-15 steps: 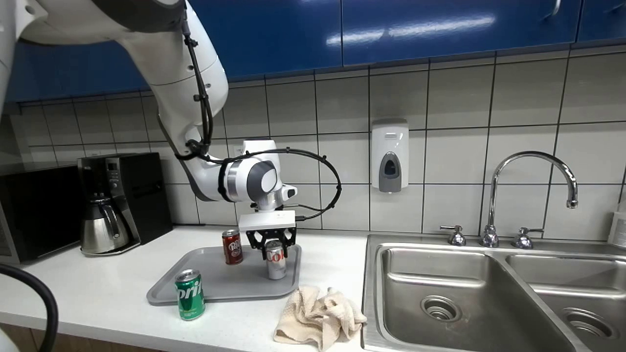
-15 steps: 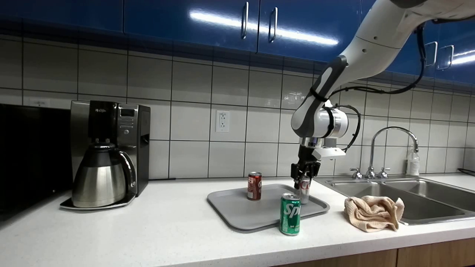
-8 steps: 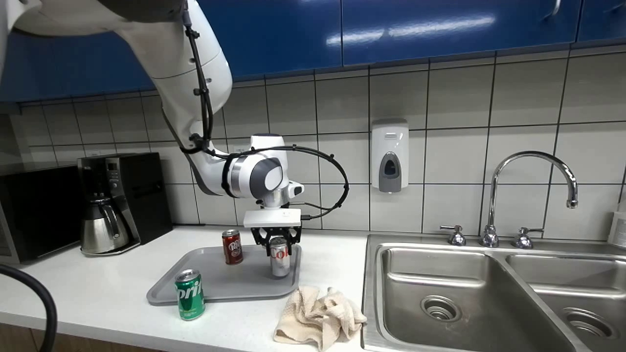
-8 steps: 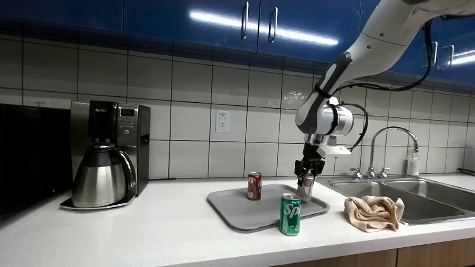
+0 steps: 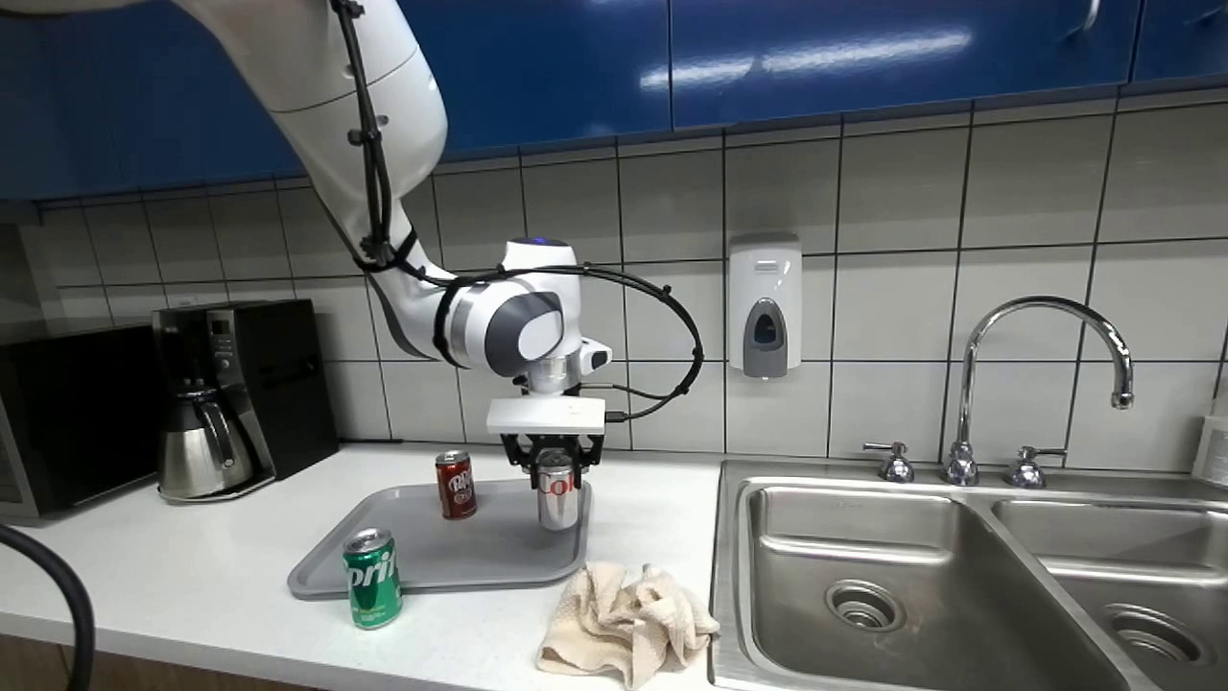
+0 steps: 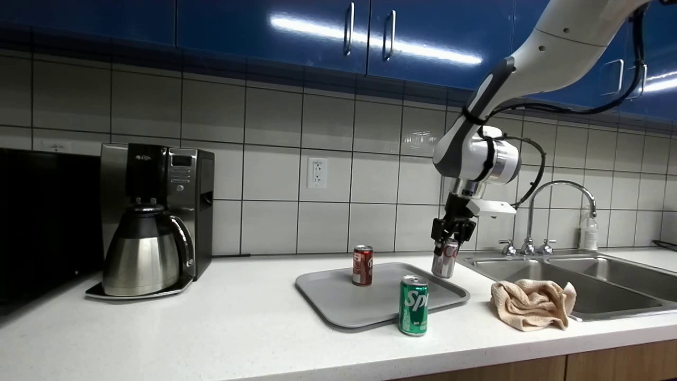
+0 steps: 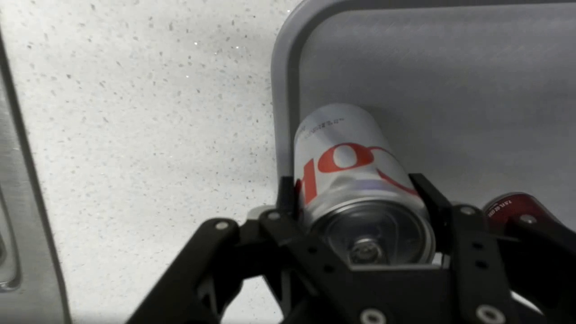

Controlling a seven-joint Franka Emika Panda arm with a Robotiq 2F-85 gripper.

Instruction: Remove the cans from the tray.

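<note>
My gripper (image 5: 557, 480) is shut on the silver-white can (image 7: 339, 128) with red letters, a finger on each side near its top. In an exterior view this can (image 6: 443, 268) hangs slightly tilted, lifted off the grey tray (image 6: 349, 304), close to the rim on the sink side. The dark red can (image 5: 457, 488) stands upright on the tray toward the back; a part of that red can (image 7: 513, 208) shows at the edge of the wrist view. The green can (image 6: 413, 309) stands upright on the counter, just off the tray's front edge.
A crumpled beige towel (image 5: 628, 624) lies on the counter between tray and steel sink (image 5: 734, 576). A tall faucet (image 5: 969, 384) rises behind the sink. The coffee maker (image 6: 158, 211) stands at the far end. Blue cabinets (image 6: 275, 37) hang above.
The gripper has risen and moved toward the sink, carrying the silver-white can up off the tray. That can has tilted a little. The dark red and green cans have stayed put.
</note>
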